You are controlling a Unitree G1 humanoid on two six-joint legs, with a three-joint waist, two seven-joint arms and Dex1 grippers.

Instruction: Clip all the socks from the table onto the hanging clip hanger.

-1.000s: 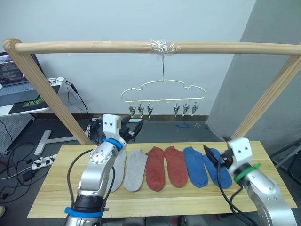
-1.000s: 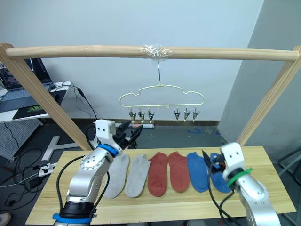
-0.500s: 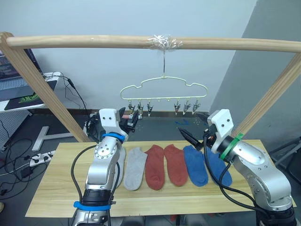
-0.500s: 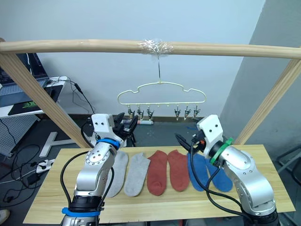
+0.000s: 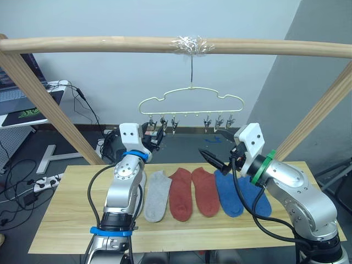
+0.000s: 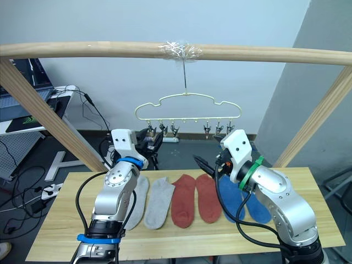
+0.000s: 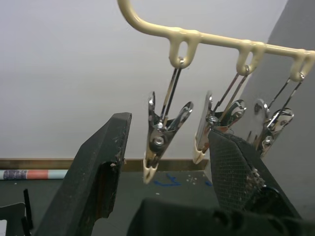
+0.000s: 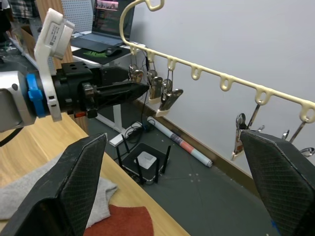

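Note:
Several socks lie side by side on the table [image 5: 71,214]: two grey [image 5: 155,188], two rust red [image 5: 180,193] and two blue [image 5: 226,192]; my left arm hides part of the leftmost grey one. The clip hanger [image 5: 191,102] hangs by its hook from the pole, its clips bare. Raised behind the table, my left gripper [image 5: 155,137] is open, and the hanger's leftmost clip [image 7: 162,132] hangs between its fingers. The right gripper [image 5: 215,148] hovers wide open above the red and blue socks, below the hanger, holding nothing.
A round wooden pole [image 5: 110,44] spans the scene overhead on slanting posts [image 5: 49,104] at both sides. Behind on the left stands a desk with a laptop [image 5: 16,104]. Cables and a power strip [image 5: 47,181] lie on the floor.
The right arm has lifted from the table's right end and swung inward, up under the hanger. The left gripper has edged up to the leftmost clips. The camera shifted slightly.

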